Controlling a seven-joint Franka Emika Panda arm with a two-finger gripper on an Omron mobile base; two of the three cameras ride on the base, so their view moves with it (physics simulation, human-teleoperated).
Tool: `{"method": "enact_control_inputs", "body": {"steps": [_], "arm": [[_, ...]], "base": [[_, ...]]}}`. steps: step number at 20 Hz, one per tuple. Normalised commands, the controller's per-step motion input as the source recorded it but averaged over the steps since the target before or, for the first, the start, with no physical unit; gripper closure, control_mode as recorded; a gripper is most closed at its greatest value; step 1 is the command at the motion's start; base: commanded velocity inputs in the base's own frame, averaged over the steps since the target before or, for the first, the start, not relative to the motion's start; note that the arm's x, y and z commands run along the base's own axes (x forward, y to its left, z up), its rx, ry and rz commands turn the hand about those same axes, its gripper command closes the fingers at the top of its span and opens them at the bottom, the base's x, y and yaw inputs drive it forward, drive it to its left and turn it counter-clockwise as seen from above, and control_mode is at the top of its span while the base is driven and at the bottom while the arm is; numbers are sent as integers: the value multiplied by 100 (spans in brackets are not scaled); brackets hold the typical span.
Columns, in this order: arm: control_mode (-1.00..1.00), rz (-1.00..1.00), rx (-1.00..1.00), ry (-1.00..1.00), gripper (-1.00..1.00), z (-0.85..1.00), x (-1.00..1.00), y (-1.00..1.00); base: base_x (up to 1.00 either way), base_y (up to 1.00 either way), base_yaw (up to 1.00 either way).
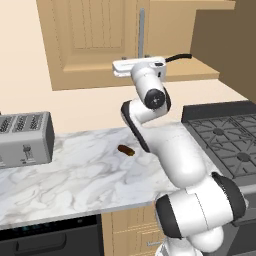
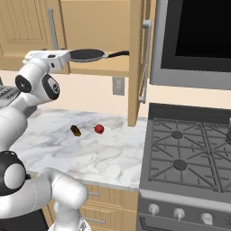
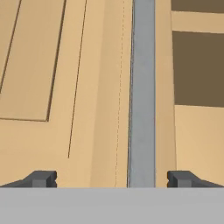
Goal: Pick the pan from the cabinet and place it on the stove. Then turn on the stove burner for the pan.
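The pan (image 2: 88, 55) is dark and round and rests on the shelf of the cabinet (image 2: 97, 22). Its thin black handle (image 2: 117, 54) points right and also shows in the left base view (image 1: 180, 56). My gripper (image 3: 112, 179) is open, and its fingertips (image 3: 43, 178) stand on either side of the grey bar handle (image 3: 143, 87) of the closed left door, not touching it. My hand (image 2: 47, 56) is just left of the pan, at shelf height. The stove (image 2: 189, 153) is on the right, with round knobs (image 2: 179, 213) on its silver front.
The cabinet's right door (image 2: 137, 63) stands open, edge-on, between the pan and the stove. A toaster (image 1: 25, 137) sits at the counter's left. A small brown item (image 2: 76, 131) and a red one (image 2: 99, 129) lie on the marble counter (image 1: 75, 180). A black panel (image 2: 198, 36) hangs above the stove.
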Motion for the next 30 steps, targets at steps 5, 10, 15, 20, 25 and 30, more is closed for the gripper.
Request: {"method": "enact_control_inputs", "body": {"steps": [5, 10, 15, 20, 25, 30], "arm": [[-100, 6, 0, 1, 100, 0, 32, 0], [-100, 4, -1, 2, 100, -6, 32, 6], [-100, 1, -4, 6, 100, -12, 16, 20], [-100, 0, -6, 4, 100, -16, 1, 20], [-100, 0, -4, 4, 100, -6, 11, 35], [-100, 2, 0, 0, 100, 0, -9, 33]], "base": [[0, 0, 0], [0, 0, 0], [0, 0, 0], [0, 0, 0], [0, 0, 0], [0, 0, 0]]}}
